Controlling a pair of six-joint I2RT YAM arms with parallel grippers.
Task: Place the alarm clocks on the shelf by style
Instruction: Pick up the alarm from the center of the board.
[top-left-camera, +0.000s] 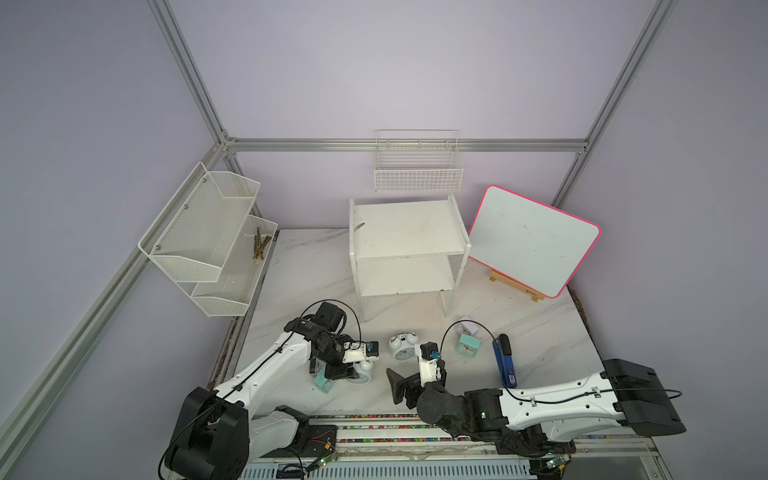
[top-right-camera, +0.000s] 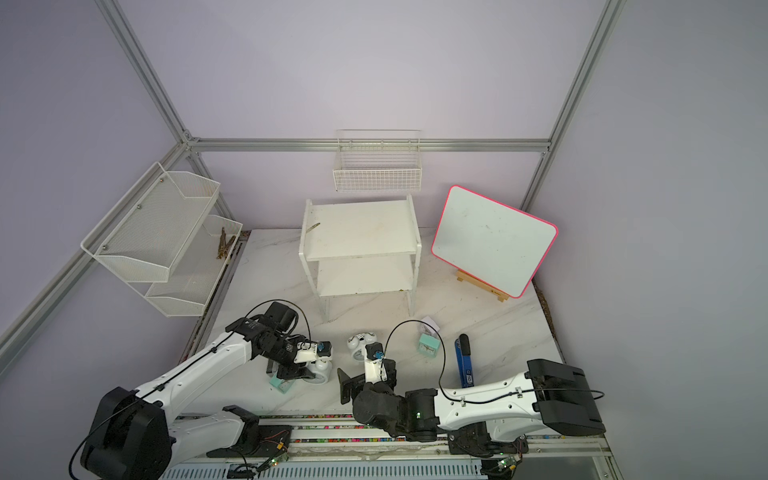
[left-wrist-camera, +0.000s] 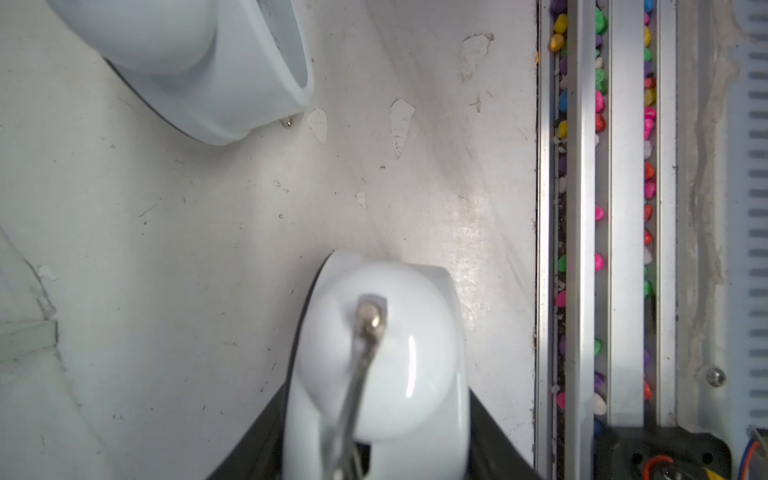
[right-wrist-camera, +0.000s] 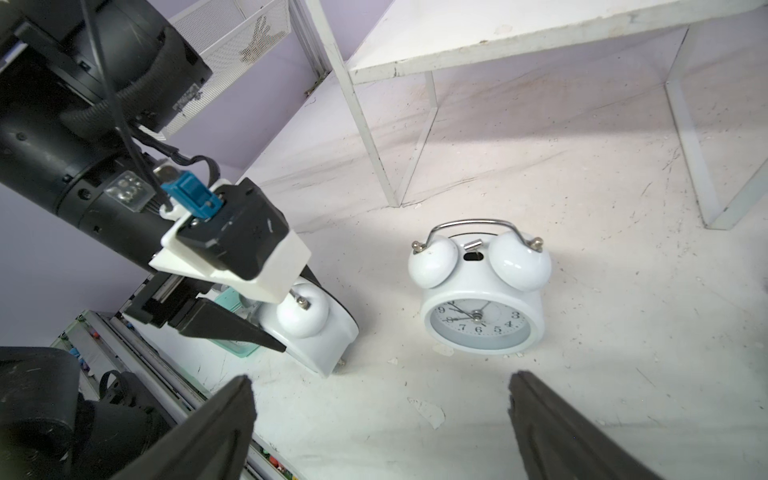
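Observation:
My left gripper (top-left-camera: 352, 374) is closing on a white twin-bell alarm clock (top-left-camera: 368, 368) near the table's front left. In the left wrist view that clock (left-wrist-camera: 378, 365) fills the space between the jaws. A mint green square clock (top-left-camera: 323, 382) lies right beside it, partly under the gripper. A second twin-bell clock (top-left-camera: 402, 347) stands upright in the middle, facing my right gripper (right-wrist-camera: 380, 395), which is open and empty just short of it. Another mint clock (top-left-camera: 468, 346) and a lilac-white one (top-left-camera: 467, 328) sit further right. The white two-tier shelf (top-left-camera: 409, 249) stands behind with its lower board bare.
A blue flat object (top-left-camera: 505, 361) lies right of the mint clock. A pink-edged whiteboard (top-left-camera: 534, 241) leans on an easel at back right. A mesh rack (top-left-camera: 208, 241) hangs at the left and a wire basket (top-left-camera: 417, 170) above the shelf. The front rail (left-wrist-camera: 598, 166) holds coloured pebbles.

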